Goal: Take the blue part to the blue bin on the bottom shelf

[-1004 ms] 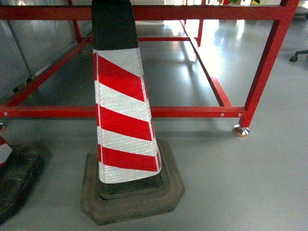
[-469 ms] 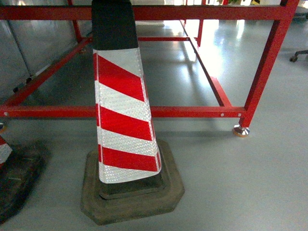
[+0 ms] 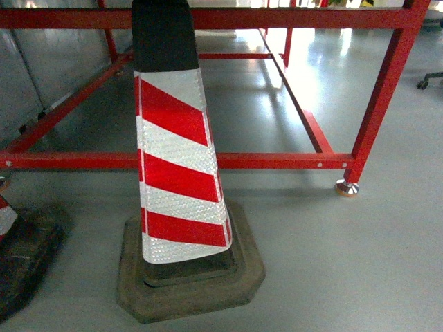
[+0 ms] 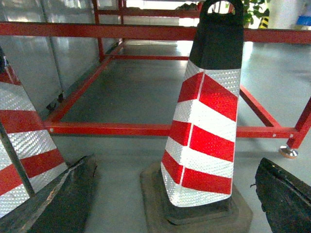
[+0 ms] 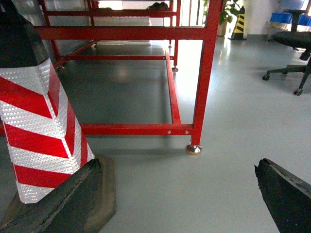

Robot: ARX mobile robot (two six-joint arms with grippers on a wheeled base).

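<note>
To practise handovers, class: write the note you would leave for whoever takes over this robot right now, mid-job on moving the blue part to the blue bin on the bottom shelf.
Left gripper: open, holding nothing.
Right gripper: open, holding nothing.
Job's things: the blue part, blue bin and bottom shelf are not in any view. The cameras face a red-and-white striped reflective traffic cone on a black base, a second striped cone to its left, and a red-painted steel frame behind them.
Done: nothing visible.
Left: find the rack, pick the part, place it in the bin.
</note>
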